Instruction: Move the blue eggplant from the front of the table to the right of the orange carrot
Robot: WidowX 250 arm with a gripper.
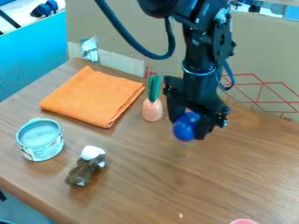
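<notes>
A cardboard panel [111, 26] stands behind the wood-grain desk [234, 175]. Right of centre in the frame, the pincer [189, 126] is clamped on a blue ball [184, 129], apparently above the desk surface. Caution: the ball protrudes below the grip; a loose or off-centre hold could let its curved surface slip, and it could roll away on the wood. The carrot-like toy [152, 109] (upright, green top) is just beside the pincer, on its left in the frame; a low sideways swing could tip it. The orange cloth [93, 96], upper left, could be snagged by low travel.
</notes>
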